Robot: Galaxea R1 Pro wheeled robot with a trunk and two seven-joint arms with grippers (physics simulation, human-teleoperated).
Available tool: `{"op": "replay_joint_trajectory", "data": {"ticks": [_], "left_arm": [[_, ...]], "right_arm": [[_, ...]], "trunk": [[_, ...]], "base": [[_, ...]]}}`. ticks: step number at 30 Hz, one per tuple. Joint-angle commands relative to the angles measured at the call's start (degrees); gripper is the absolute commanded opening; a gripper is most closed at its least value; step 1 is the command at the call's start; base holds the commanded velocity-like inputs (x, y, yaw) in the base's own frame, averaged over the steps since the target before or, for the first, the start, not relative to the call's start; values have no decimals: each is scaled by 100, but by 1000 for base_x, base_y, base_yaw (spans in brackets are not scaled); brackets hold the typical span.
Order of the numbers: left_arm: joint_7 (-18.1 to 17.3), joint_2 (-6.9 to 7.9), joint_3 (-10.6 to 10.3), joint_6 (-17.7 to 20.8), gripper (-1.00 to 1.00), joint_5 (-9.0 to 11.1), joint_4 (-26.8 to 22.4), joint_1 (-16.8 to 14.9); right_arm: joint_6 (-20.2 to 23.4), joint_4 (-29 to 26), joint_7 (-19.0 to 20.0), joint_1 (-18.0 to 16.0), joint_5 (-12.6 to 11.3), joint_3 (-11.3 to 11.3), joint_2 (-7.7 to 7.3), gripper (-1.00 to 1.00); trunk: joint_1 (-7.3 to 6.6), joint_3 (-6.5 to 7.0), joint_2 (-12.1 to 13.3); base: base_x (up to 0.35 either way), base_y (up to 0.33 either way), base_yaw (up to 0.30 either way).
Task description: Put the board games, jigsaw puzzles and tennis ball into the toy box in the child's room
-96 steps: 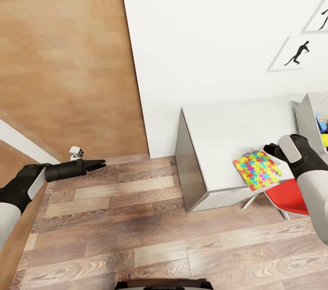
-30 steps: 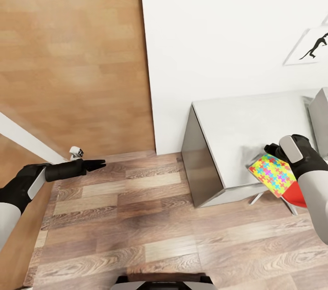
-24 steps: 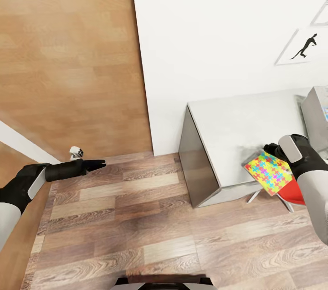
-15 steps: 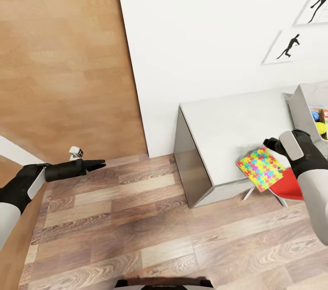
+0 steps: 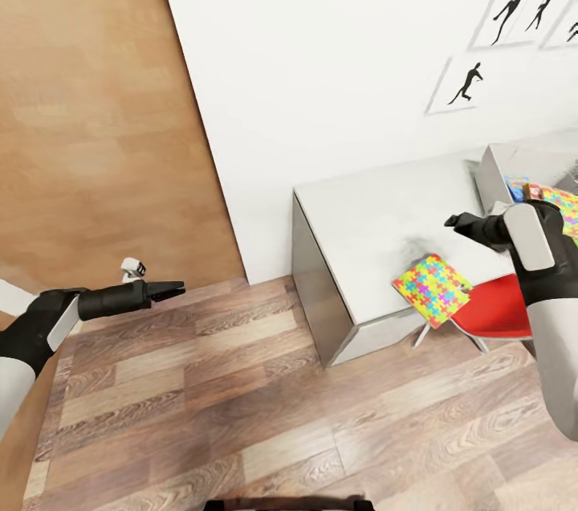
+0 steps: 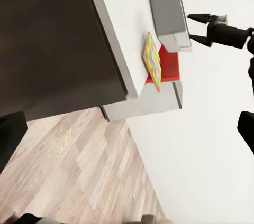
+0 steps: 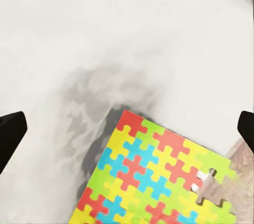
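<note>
Now the right tool (image 5: 456, 222) hovered open above the desk (image 5: 361, 214), released from the jigsaw puzzle (image 5: 431, 289) it had gripped moments before (puzzle overhanging the near edge); the left tool (image 5: 172, 287) stayed open, empty.

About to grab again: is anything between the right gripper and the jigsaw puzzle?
Nothing visible. The right gripper, fingers spread, hangs above the bare table, and the jigsaw puzzle lies uncovered at the table's front edge.
</note>
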Motion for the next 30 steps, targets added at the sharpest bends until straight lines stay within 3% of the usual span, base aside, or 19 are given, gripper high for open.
{"op": "replay_joint_trajectory", "data": {"ticks": [1, 2, 3, 4, 5, 6, 7, 9, 11, 12, 14, 16, 19, 21, 24, 27, 30], "left_arm": [[-7, 9, -31, 60, 100, 38, 1, -4], [-6, 10, -31, 60, 100, 38, 1, -4], [-6, 8, -31, 60, 100, 38, 1, -4], [-3, 6, -31, 60, 100, 39, 1, -4], [-3, 6, -31, 60, 100, 39, 1, -4], [-2, 4, -31, 60, 100, 39, 1, -4], [-2, 2, -31, 60, 100, 39, 1, -4], [-1, -2, -31, 58, 100, 39, 1, -4], [-1, -3, -31, 59, 100, 39, 1, -4], [-1, -4, -31, 56, 100, 39, 1, -4], [-1, -8, -31, 53, 100, 39, 1, -4], [-1, -8, -31, 52, 100, 39, 1, -4], [2, -5, -31, 52, 100, 33, 1, -4], [4, -5, -31, 51, 100, 31, 1, -4], [7, -6, -31, 51, 100, 30, 1, -4], [11, -11, -31, 51, 100, 30, 1, -4], [14, -12, -31, 51, 100, 26, 1, -4]], "right_arm": [[190, -101, -54, 36, -241, 2, 2, 100], [281, -158, -54, 63, -348, 3, 4, 100], [450, -294, -49, 138, -598, 2, 2, 100], [617, -555, -45, 313, -1110, -2, -17, 100], [653, -665, -44, 395, -1323, -3, -28, 100], [708, -920, -43, 610, -1807, -8, -46, 100], [724, -1069, -43, 744, -2078, -10, -55, 100], [724, -1769, -46, 1436, -3242, -32, -80, 100], [724, -2573, -48, 2213, -4230, -70, -92, 100], [724, -2862, -44, 2580, -4563, -128, -94, 100], [724, -3143, 65, 3250, -4921, -337, -68, 100], [724, -3257, 511, 3822, -5066, -541, -42, 100], [724, -3311, 1758, 4602, -5117, -738, -43, 100], [724, -3318, 2349, 4940, -5100, -872, -52, 100], [724, -3313, 2940, 5366, -4767, -1166, -25, 100], [724, -3290, 3233, 5628, -4310, -1276, 27, 100], [724, -3279, 3510, 5704, -4126, -1313, 129, 100]], "trunk": [[4, -1, -10], [4, 6, -10], [4, 14, -10], [4, 22, -10], [4, 30, -10], [4, 37, -10], [4, 45, -10], [4, 60, -10], [4, 76, -10], [4, 83, -10], [4, 99, -10], [4, 114, -10], [4, 138, -10], [4, 154, -10], [4, 179, -10], [4, 203, -10], [4, 227, -10]], "base": [[0, 0, -179], [0, 0, -179], [0, 0, -179], [0, 0, -179], [0, 0, -179], [0, 0, -179], [0, 0, -179], [0, 0, -179], [0, 0, -179], [0, 0, -178], [0, 0, -178], [0, 0, -177], [0, 0, -173], [0, 0, -166], [0, 0, -157], [0, 0, -166], [0, 0, -187]]}}
